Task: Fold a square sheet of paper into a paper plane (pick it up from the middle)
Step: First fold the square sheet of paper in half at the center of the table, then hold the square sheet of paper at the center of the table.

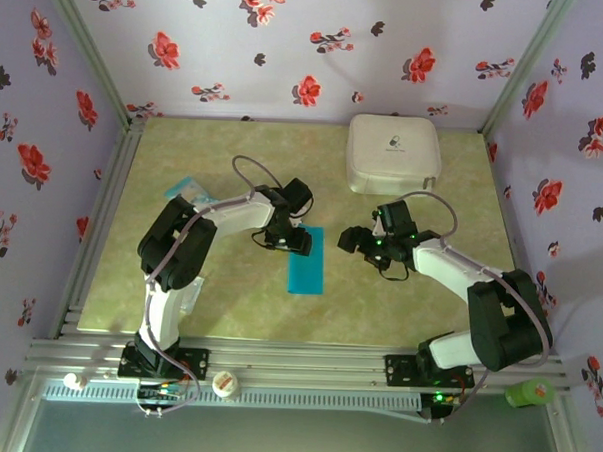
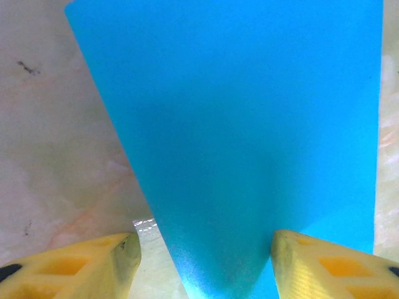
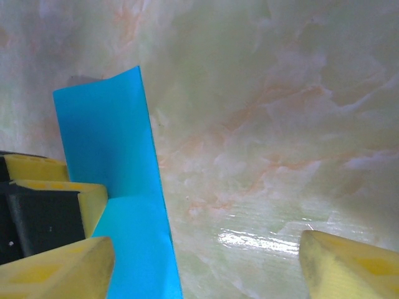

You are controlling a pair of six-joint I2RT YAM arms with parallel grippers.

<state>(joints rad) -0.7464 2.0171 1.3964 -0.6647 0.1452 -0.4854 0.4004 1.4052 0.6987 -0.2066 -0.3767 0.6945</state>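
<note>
The square sheet of paper (image 1: 306, 263) lies folded into a narrow teal-blue strip at the middle of the table. My left gripper (image 1: 292, 241) is down at the strip's far end. In the left wrist view its yellow fingers (image 2: 112, 255) stand open on either side of the paper (image 2: 249, 124), and the left one is clear of the paper's edge. My right gripper (image 1: 352, 238) hovers just right of the strip, open. In the right wrist view the gap of the right gripper (image 3: 206, 268) spans part of the paper and bare table, and its left finger (image 3: 62, 271) overlaps the paper's (image 3: 109, 143) edge.
A white case (image 1: 393, 155) sits at the back right of the table. A small pale-blue packet (image 1: 188, 191) lies at the left. A white cap (image 1: 225, 384) and a green object (image 1: 529, 394) rest by the front rail. Floral walls close in three sides.
</note>
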